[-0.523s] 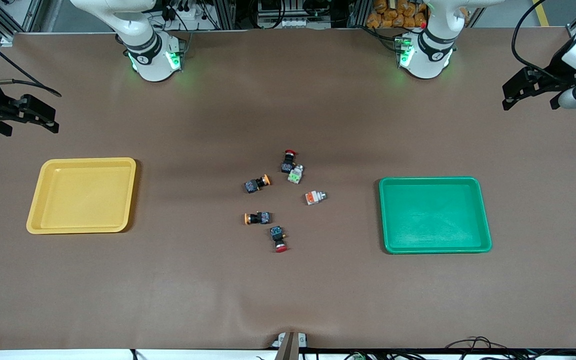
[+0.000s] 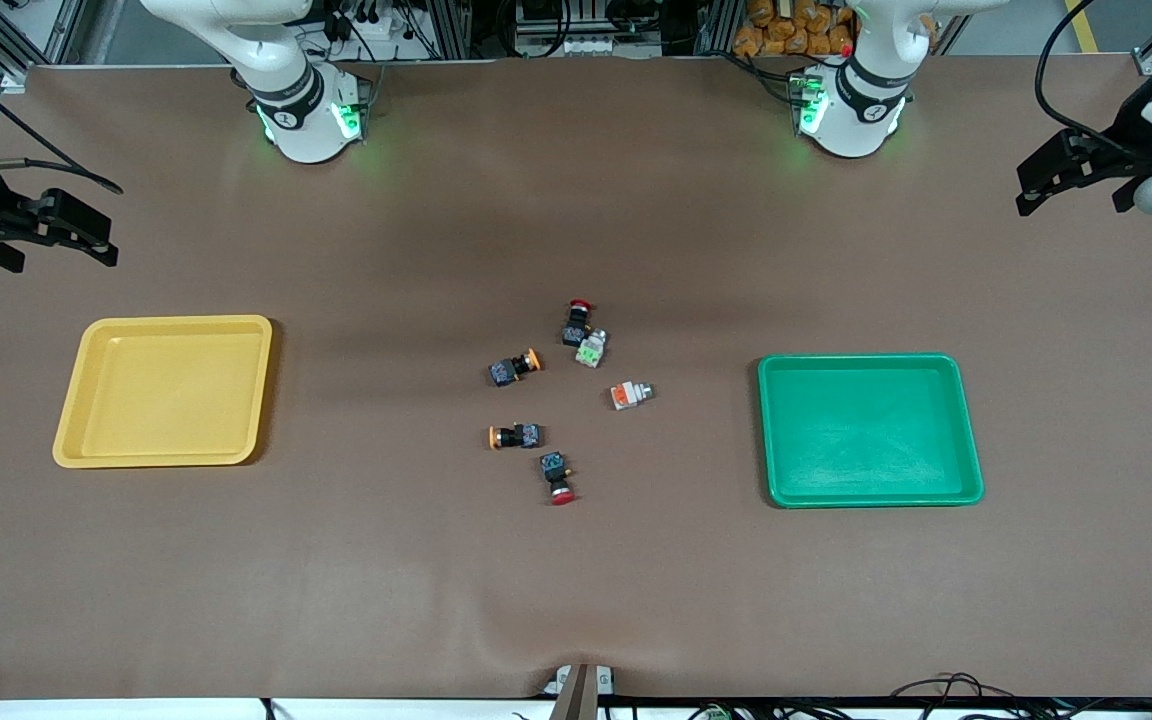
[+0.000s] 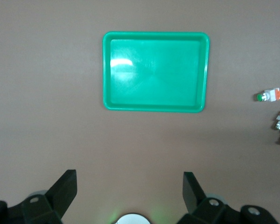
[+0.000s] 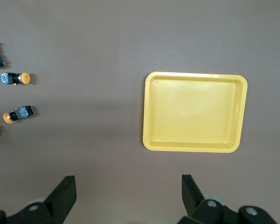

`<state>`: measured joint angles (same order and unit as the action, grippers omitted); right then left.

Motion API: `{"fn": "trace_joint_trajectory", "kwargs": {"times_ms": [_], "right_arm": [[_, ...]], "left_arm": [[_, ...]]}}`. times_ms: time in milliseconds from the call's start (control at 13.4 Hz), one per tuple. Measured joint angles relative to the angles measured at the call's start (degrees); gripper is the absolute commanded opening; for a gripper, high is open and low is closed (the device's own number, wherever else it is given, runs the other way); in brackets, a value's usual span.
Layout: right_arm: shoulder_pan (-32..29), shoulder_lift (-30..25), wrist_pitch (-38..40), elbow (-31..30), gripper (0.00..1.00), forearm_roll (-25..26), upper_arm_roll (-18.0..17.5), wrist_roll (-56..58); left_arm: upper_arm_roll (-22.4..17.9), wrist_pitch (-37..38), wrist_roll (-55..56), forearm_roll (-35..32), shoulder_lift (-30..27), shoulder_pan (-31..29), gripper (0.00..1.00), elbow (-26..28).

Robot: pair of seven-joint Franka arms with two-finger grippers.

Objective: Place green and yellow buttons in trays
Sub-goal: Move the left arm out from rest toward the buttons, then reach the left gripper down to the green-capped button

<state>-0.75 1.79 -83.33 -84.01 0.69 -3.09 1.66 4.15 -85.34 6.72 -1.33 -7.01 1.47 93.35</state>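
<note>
Front view, left to right: the right gripper (image 2: 66,235) is hanging at the upper left edge over bare table, jaws spread wide and holding nothing; the right arm is waiting. Below it the yellow tray (image 2: 164,391) is lying empty at left centre. Mid-frame, six switches are lying loose on the brown table (image 2: 576,580): a yellow-capped button (image 2: 514,367), a second yellow-capped button (image 2: 513,435) lower down, a red-capped switch (image 2: 557,478) lowest of the cluster, another red-capped switch (image 2: 577,322) at its top, touching or almost touching the green-block button (image 2: 591,349), then the orange-block button (image 2: 630,394) nearest the green tray (image 2: 869,430), which is sitting empty at right centre. The left gripper (image 2: 1071,180) is hanging at the upper right edge over bare table, jaws likewise fully parted and empty. Handling, as a judgement: the buttons are looking light, rigid, hard plastic, unlikely to break; round caps are likely slippery and prone to roll, so the squarer bodies are offering the better hold, pinched across flat sides. The green-block button is needing care, crowded by its red-capped neighbour. View differences: the left wrist view is showing a green cap end on the orange-block button (image 3: 269,96), unreadable from the front; the right wrist view is giving both yellow caps (image 4: 24,78) in clear profile beside the yellow tray (image 4: 194,145).
</note>
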Motion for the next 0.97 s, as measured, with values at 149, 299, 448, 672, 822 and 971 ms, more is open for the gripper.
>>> {"fn": "trace_joint_trajectory", "kwargs": {"times_ms": [149, 299, 448, 672, 822, 971], "right_arm": [[0.0, 0.0, 0.0, 0.0, 1.0, 0.0, 0.0, 0.0], [0.0, 0.0, 0.0, 0.0, 1.0, 0.0, 0.0, 0.0], [0.0, 0.0, 0.0, 0.0, 1.0, 0.0, 0.0, 0.0], [0.0, 0.0, -0.1, 0.0, 1.0, 0.0, 0.0, 0.0], [-0.1, 0.2, -0.1, 0.0, 1.0, 0.0, 0.1, 0.0], [-0.5, 0.7, -0.4, 0.0, 1.0, 0.0, 0.2, 0.0]], "left_arm": [[0.1, 0.3, 0.0, 0.0, 1.2, 0.1, 1.0, -0.1], [0.4, 0.3, 0.0, 0.0, 2.6, 0.5, 1.0, -0.1], [0.6, 0.0, 0.1, 0.0, 4.0, 0.8, 1.0, -0.3], [1.3, -2.0, 0.1, 0.0, 5.2, 1.0, 1.0, -0.3], [2.1, -3.0, 0.1, 0.0, 6.6, 1.4, 1.0, -0.3], [4.0, -5.2, 1.4, 0.0, 9.2, 1.5, 1.0, 0.2]]}}
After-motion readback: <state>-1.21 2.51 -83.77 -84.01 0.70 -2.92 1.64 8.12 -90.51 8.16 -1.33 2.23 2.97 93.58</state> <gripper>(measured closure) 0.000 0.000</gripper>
